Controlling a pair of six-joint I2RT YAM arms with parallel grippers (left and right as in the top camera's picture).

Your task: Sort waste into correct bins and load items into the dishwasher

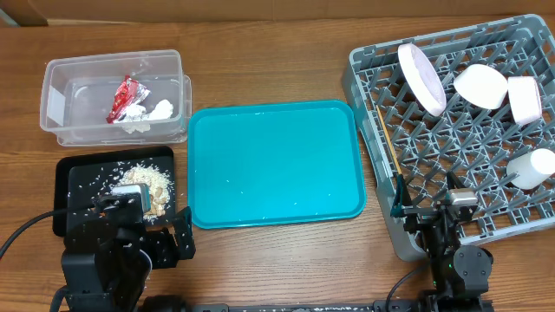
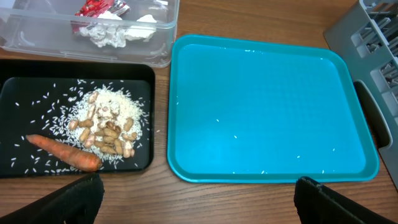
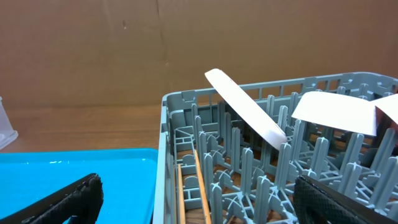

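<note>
Left gripper (image 2: 198,184) and right gripper (image 3: 198,184) are seen spread apart, empty. Chopsticks (image 1: 389,143) are laid in rack (image 1: 360,78), long axis parallel to its left wall.

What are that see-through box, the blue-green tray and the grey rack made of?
The see-through box looks like thin clear plastic: the red wrapper and white tissue show through its glossy walls. The blue-green tray seems moulded plastic, smooth with a raised rim and soft sheen. The grey rack appears to be stiff moulded plastic too, dull, with a lattice of pegs.
</note>
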